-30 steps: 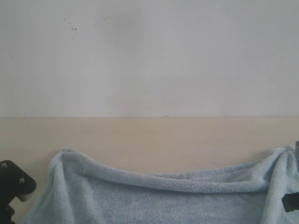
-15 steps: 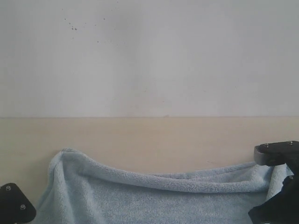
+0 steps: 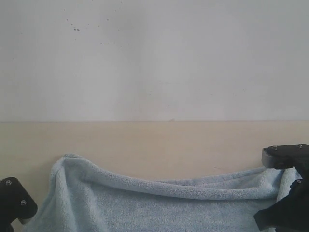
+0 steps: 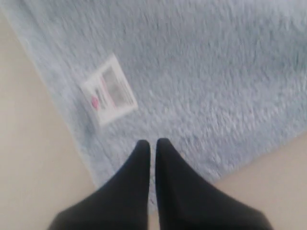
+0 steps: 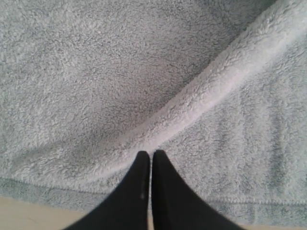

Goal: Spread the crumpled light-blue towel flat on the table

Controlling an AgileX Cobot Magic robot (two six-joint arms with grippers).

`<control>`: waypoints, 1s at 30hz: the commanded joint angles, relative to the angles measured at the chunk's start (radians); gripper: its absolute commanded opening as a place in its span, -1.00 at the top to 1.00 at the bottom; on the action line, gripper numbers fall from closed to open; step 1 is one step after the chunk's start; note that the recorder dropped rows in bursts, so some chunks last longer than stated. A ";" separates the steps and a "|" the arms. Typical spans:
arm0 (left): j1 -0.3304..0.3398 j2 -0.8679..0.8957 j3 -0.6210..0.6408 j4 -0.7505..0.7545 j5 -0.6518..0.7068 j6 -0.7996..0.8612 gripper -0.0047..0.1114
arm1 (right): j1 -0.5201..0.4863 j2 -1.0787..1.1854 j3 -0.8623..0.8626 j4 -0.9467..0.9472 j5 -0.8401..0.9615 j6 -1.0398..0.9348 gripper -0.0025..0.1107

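Fluffy rumpled towel (image 3: 159, 208) on smooth beige table (image 3: 145, 145), white wall (image 3: 154, 58) beyond; left gripper (image 4: 152, 143) and right gripper (image 5: 151, 154) both clenched.

wall (image 3: 193, 58): plain white — matte | specks (image 3: 76, 29): few, dark, upper left | light: soft, even

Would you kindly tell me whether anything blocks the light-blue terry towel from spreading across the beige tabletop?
Nothing visible does: the pale beige wood-look table beyond the fluffy light-blue towel is bare to the wall.
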 commanded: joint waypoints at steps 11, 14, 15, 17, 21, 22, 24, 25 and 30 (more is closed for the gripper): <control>0.054 0.070 0.001 0.115 -0.094 -0.002 0.85 | 0.003 -0.003 0.003 0.025 0.022 -0.021 0.93; 0.054 0.072 0.001 0.138 -0.127 -0.002 0.85 | 0.003 -0.003 0.003 0.029 0.028 -0.021 0.93; 0.054 0.072 0.001 0.145 -0.139 -0.002 0.85 | 0.003 -0.003 0.003 0.029 0.028 -0.021 0.93; 0.054 0.077 0.001 0.145 -0.150 -0.002 0.85 | 0.003 -0.003 0.003 0.029 0.025 -0.021 0.93; 0.054 0.118 0.001 0.145 -0.154 -0.002 0.85 | 0.003 -0.003 0.003 0.029 0.022 -0.021 0.93; 0.054 0.128 0.001 0.145 -0.157 -0.002 0.85 | 0.003 -0.003 0.003 0.029 0.018 -0.021 0.93; 0.054 0.142 -0.011 0.145 -0.167 -0.002 0.85 | 0.003 -0.003 0.003 0.029 0.014 -0.021 0.93; 0.054 0.144 -0.017 0.143 -0.167 -0.002 0.85 | 0.003 -0.003 0.003 0.029 0.011 -0.021 0.93; 0.054 0.159 -0.024 0.141 -0.165 -0.002 0.85 | 0.003 -0.003 0.007 0.029 -0.002 -0.021 0.93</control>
